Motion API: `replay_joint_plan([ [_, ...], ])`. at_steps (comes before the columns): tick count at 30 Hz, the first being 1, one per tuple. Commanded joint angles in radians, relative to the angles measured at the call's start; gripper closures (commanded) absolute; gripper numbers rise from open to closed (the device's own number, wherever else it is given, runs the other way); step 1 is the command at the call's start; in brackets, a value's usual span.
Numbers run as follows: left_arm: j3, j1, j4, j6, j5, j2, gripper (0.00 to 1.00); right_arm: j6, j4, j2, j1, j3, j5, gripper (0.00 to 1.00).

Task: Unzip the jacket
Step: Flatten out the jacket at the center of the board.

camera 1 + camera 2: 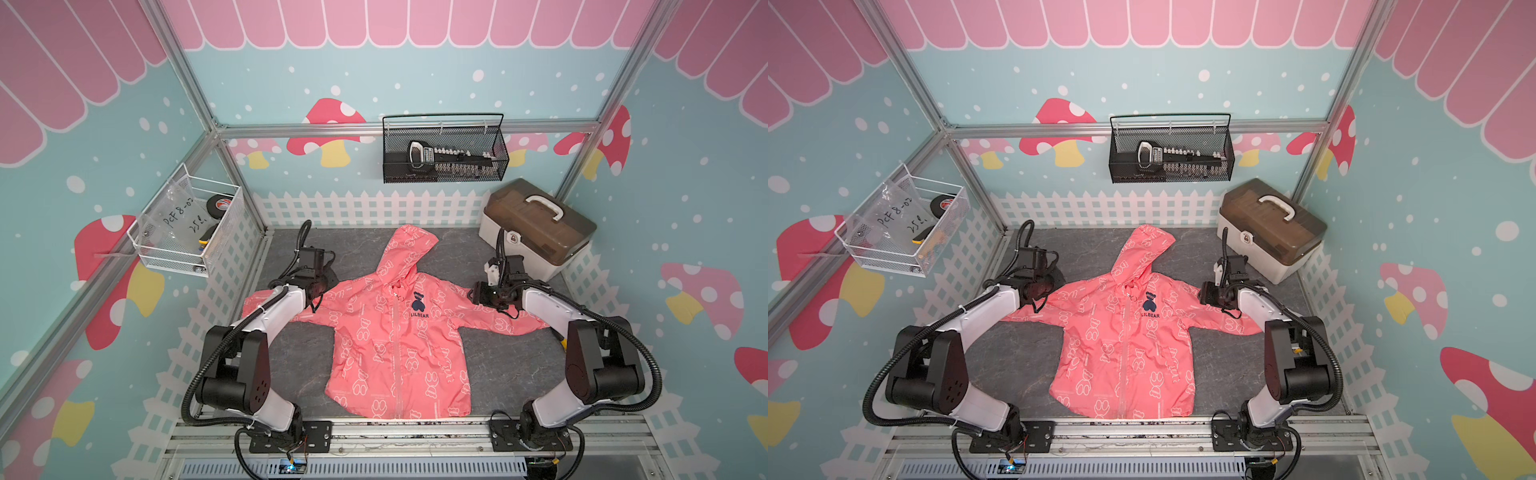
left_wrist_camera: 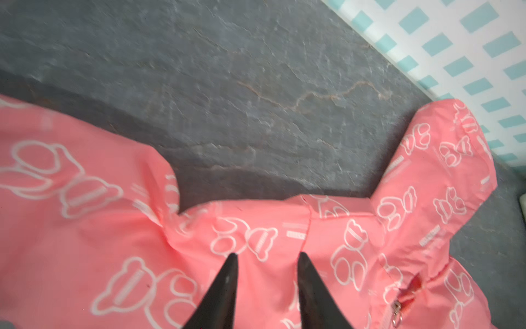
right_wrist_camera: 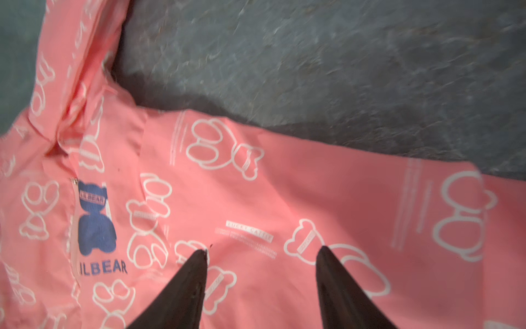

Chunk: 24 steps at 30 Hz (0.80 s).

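The coral-pink jacket [image 1: 399,345] [image 1: 1125,345] lies flat and face up on the grey table, sleeves spread, hood toward the back wall. Its front zipper is closed, with the pull [image 1: 399,296] [image 2: 397,310] [image 3: 74,181] near the collar, beside the navy bear logo [image 1: 419,305] [image 3: 95,219]. My left gripper [image 1: 319,289] [image 2: 268,254] hovers open over the jacket's shoulder on the left arm's side, only pink cloth showing between its fingers. Over the opposite shoulder my right gripper [image 1: 473,293] [image 3: 262,249] stands open wider. Neither holds anything.
A brown-lidded white toolbox [image 1: 536,228] stands at the table's back right corner, close behind the right arm. On the back wall hangs a black wire basket [image 1: 444,149]; a white wire basket [image 1: 191,224] hangs on the left wall. Bare grey table [image 1: 498,361] flanks the jacket's body.
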Motion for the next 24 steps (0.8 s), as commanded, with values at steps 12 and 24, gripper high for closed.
replay_joint_plan([
  [12,-0.328,-0.280,-0.368,-0.225,-0.125,-0.419,0.42,0.122,-0.268,-0.441,0.149,-0.265,0.003,0.24],
  [24,-0.484,-0.543,-0.601,-0.453,-0.153,-0.583,0.32,0.263,-0.393,-0.684,0.307,-0.446,-0.035,0.21],
])
